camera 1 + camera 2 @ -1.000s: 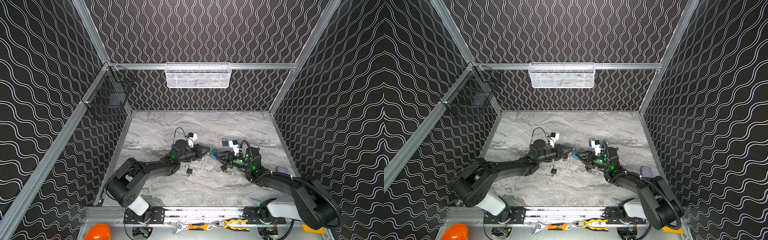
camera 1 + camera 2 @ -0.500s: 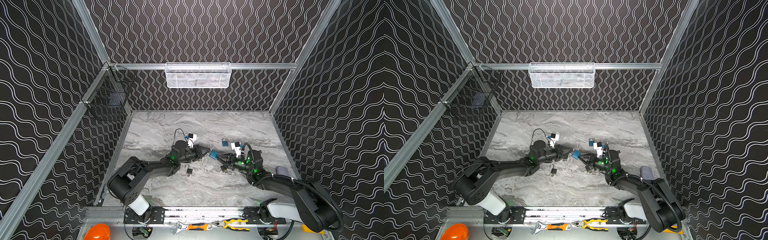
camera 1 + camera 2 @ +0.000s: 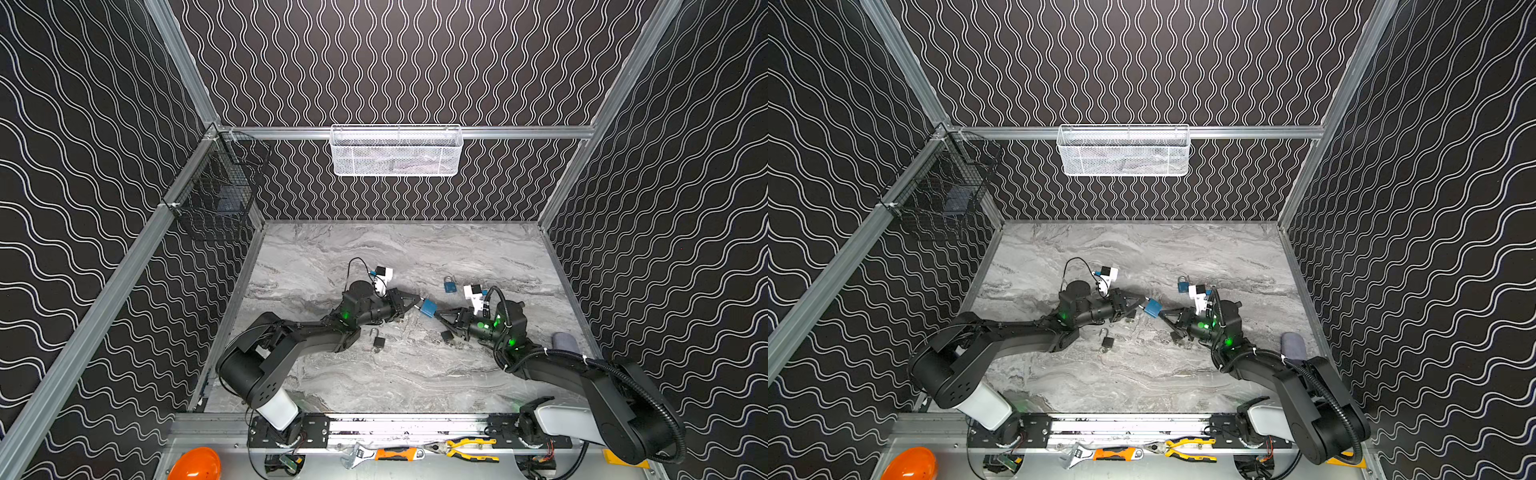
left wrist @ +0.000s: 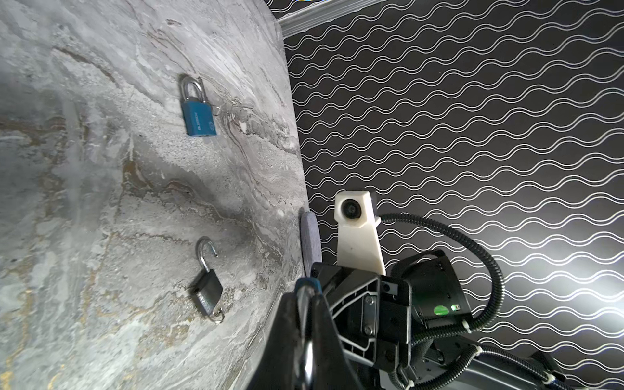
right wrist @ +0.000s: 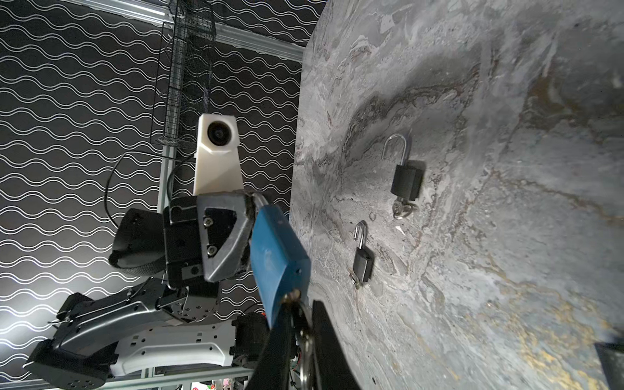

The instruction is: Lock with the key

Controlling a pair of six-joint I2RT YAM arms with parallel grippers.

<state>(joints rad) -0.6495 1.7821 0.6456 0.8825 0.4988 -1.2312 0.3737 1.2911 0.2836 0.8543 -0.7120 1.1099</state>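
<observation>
A blue padlock (image 3: 428,308) (image 3: 1153,307) hangs in the air above the middle of the marble table (image 3: 415,382) in both top views, between my two grippers. My left gripper (image 3: 415,302) (image 4: 305,304) is shut on its silver shackle; only the lock's blue top edge (image 4: 305,283) shows past the jaws. In the right wrist view the padlock body (image 5: 278,256) points its underside at me, with the key (image 5: 293,297) sitting in the keyhole. My right gripper (image 3: 438,316) (image 5: 302,317) is shut on that key, its ring (image 5: 305,341) lying between the fingers.
A second blue padlock (image 3: 449,284) (image 4: 197,114) lies locked behind my right arm. Two black padlocks (image 3: 378,341) (image 3: 446,336) lie with open shackles under the grippers. A grey cylinder (image 3: 563,341) rests at the right wall. A white basket (image 3: 395,151) and a black basket (image 3: 216,195) hang on the walls.
My right gripper has drawn back a little rightward to the blue padlock's underside and its jaws have come together on the key. The left gripper has kept its hold and place.
</observation>
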